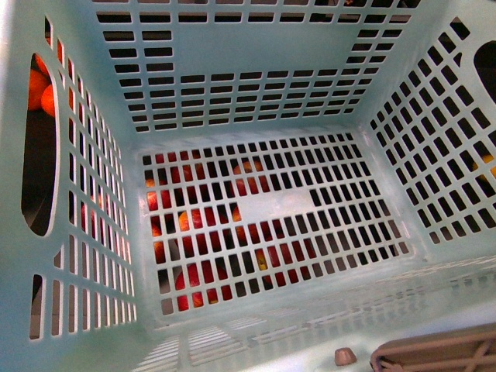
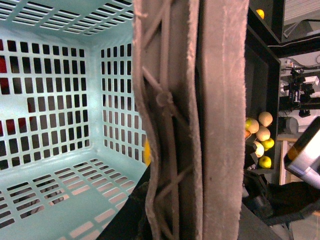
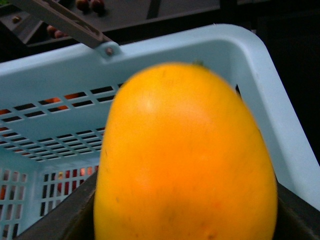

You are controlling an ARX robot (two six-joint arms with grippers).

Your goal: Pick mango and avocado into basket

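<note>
Mango [image 3: 185, 160] fills right wrist view, clamped in right gripper [image 3: 185, 222], long axis pointing away from wrist | basket [image 3: 150, 55] mouth just beyond it, no fruit inside | avocado unseen | left gripper [image 2: 195, 220] at handle [image 2: 200, 125], grip untellable

Front view: looks steeply down into basket [image 1: 275, 203], close; floor fills frame. Left wrist view: tight against brown handle [image 2: 220, 125], basket interior beyond. Right wrist view: mango [image 3: 185, 160] very near, basket corner behind. Shared: basket interior.
</note>
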